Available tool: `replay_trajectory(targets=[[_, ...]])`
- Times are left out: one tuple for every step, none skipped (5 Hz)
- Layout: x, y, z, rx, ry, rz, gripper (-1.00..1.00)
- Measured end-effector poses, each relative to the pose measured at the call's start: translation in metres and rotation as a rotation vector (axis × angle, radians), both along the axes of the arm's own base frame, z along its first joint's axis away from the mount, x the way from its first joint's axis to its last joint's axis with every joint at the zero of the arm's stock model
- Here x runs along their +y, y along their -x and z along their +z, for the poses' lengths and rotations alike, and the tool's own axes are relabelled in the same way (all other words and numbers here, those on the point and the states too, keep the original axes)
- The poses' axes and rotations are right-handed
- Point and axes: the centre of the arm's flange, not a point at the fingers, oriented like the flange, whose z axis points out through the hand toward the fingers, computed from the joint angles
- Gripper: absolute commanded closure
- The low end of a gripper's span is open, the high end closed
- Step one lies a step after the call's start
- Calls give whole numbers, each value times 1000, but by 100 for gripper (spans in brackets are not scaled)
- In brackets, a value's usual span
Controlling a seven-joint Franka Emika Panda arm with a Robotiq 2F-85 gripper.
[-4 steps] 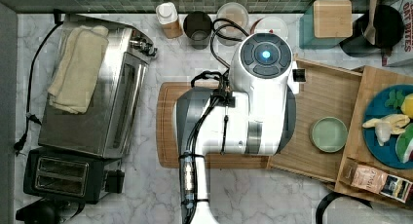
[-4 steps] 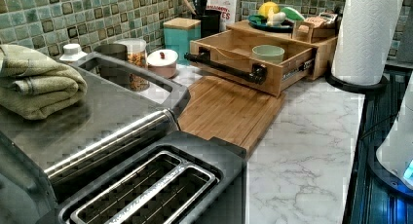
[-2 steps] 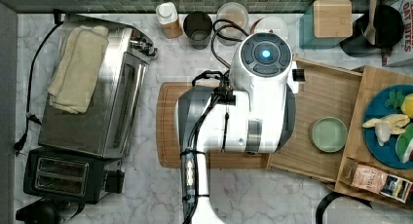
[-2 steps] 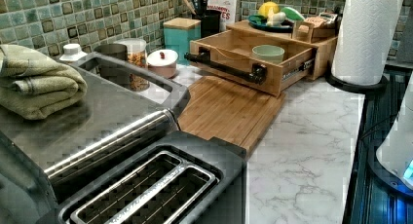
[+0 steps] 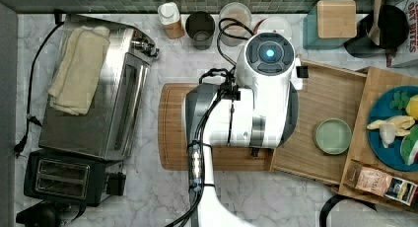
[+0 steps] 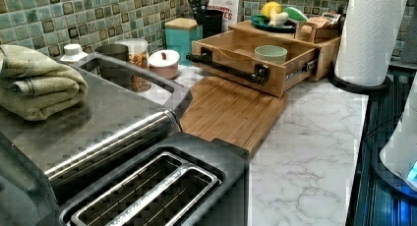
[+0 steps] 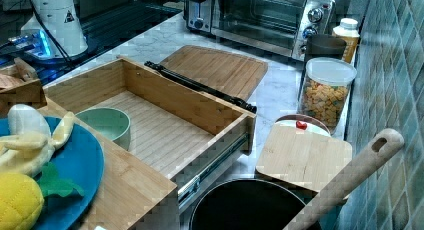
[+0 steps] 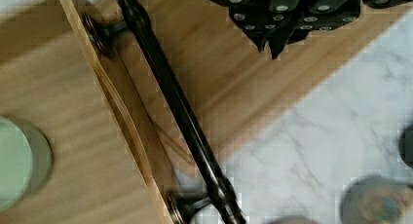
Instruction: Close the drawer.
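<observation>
Drawer sits pulled well out of its bamboo cabinet, at the right of the top view, right of centre there. In the right view its floor fills the middle of the frame, and a metal slide rail shows along the side wall at lower centre. A pale green bowl stands on the floor toward the cabinet side, at the middle left of the right view. The front panel carries a long black bar handle, upper centre in the left view and running diagonally through the wrist view. A cutting board lies flat on the marble counter just before that front panel, in the centre of the left view. The arm hangs over the board and the drawer's front edge in the middle of the top view. The gripper shows at the upper edge of the wrist view, apart from the handle, over the board; its jaws are nearly shut. On the cabinet top, at the right edge of the top view, a blue plate holds toy fruit. A toaster oven with a folded towel on it occupies the left of the top view, with a toaster at lower left. A paper towel roll stands at the upper right of the left view.
</observation>
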Motion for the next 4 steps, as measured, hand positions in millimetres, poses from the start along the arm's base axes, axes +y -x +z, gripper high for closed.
replay_trajectory(targets=[[4, -6, -8, -69, 4, 96, 100], [8, -6, -26, -38, 0, 163, 100], [7, -11, -55, 14, 26, 185, 100], [8, -15, -95, 85, 71, 224, 100]])
